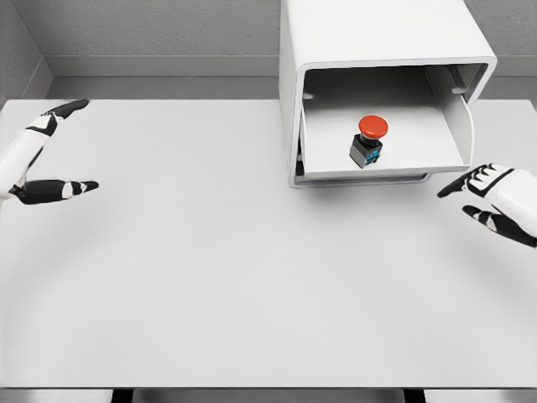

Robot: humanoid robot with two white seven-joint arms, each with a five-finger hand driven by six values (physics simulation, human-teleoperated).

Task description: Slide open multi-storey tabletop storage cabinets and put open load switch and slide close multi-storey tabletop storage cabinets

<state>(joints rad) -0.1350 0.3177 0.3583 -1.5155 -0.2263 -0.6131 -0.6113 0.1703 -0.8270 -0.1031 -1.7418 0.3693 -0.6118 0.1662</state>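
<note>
Okay, head view: white storage cabinet point(382, 50) sits at the far right of the white table point(210, 277), its drawer point(382, 164) slid out toward the near side. Load switch point(368, 140), red round cap on a dark body with a bit of blue, stands upright inside the drawer, roughly centre, apart from the drawer walls. Left hand point(38, 159) at the far left edge over the table, fingers spread, thumb and forefinger wide apart, holding nothing. Right hand point(495, 201) at the right edge, just near and right of the drawer's front corner, fingers extended and relaxed, holding nothing, not touching the drawer.
</note>
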